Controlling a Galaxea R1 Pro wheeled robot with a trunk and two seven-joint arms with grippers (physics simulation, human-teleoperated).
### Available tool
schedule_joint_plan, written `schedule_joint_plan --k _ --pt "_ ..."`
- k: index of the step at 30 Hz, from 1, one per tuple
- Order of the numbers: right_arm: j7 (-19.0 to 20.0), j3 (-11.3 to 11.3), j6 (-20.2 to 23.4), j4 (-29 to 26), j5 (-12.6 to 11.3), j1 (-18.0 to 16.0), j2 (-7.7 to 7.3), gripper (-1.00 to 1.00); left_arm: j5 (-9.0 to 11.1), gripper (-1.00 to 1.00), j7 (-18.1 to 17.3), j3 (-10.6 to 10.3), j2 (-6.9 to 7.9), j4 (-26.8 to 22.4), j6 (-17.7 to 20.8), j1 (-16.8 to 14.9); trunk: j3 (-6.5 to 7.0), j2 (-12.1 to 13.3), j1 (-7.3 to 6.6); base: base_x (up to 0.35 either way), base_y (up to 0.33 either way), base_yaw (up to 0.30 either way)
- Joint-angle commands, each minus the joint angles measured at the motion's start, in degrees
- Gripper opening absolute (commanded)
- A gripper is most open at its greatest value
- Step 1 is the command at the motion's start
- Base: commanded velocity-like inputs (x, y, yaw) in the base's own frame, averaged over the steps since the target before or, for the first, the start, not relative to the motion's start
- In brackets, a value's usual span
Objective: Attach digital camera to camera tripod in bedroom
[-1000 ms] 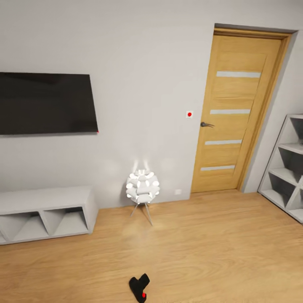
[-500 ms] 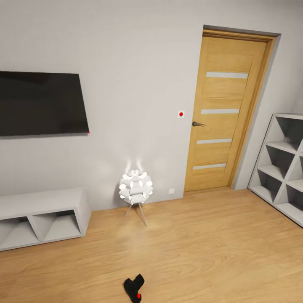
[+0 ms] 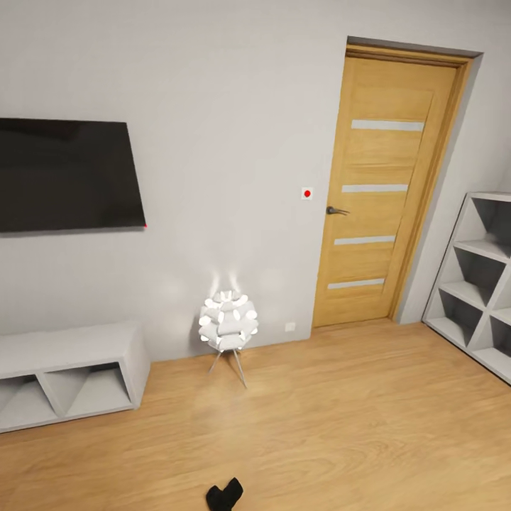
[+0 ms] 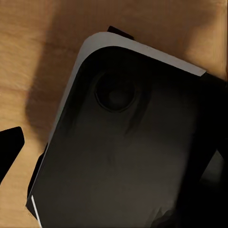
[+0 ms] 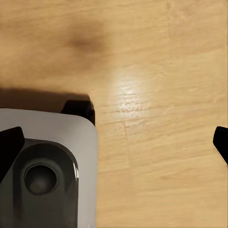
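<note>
Light wood planks cover the floor (image 3: 369, 419) of a room with white walls. At the very bottom edge of the head view, a small black shape lies on the planks: the digital camera (image 3: 224, 495). It is cut off by the frame, so its lens and controls cannot be made out. It lies well apart from everything else, in front of a lit white floor lamp (image 3: 228, 324) that stands on thin legs near the wall.

A dark flat screen (image 3: 67, 175) is mounted on the wall, and its left part is cut off. Below it stands a low white cabinet (image 3: 71, 348), also cut off at the left. Its two open compartments are separated by an upright panel, and only grey inner surfaces are seen in them. A closed wooden door (image 3: 383, 191) with four pale strips and a dark handle is seen at the right, with a small red-dotted wall switch (image 3: 306, 193) beside it. A white shelf unit (image 3: 477, 277) with upright dividers is cut off by the right edge.

In the left wrist view, the robot's dark, grey-rimmed base (image 4: 128, 152) is seen over the floor. Of the left claw (image 4: 114, 156), one black fingertip (image 4: 9, 148) is seen at an edge; whether the claw is spread or pressed together cannot be told. In the right wrist view, the right claw (image 5: 115, 145) is spread wide over bare planks, pinching nothing, with a corner of the base beside it.
</note>
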Motion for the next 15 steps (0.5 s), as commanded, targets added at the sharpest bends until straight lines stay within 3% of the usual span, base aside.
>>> schedule_joint_plan --k 1,8,15 --pt "0.3 0.4 -0.3 0.2 -0.6 -0.1 0.01 1.00 0.2 1.00 0.0 0.0 0.00 -0.1 0.0 0.0 -0.05 0.0 0.03 0.304 0.000 0.000" --pt "0.3 0.3 -0.4 0.2 -0.7 -0.1 -0.02 1.00 0.4 1.00 -0.1 0.0 -0.01 -0.1 0.0 0.0 -0.05 0.0 0.03 0.315 0.001 0.000" --pt "0.3 0.3 -0.7 0.2 -0.7 -0.1 -0.07 1.00 0.4 1.00 -0.1 0.1 -0.09 -0.1 -0.1 0.0 -0.05 0.0 0.03 0.318 0.089 0.000"
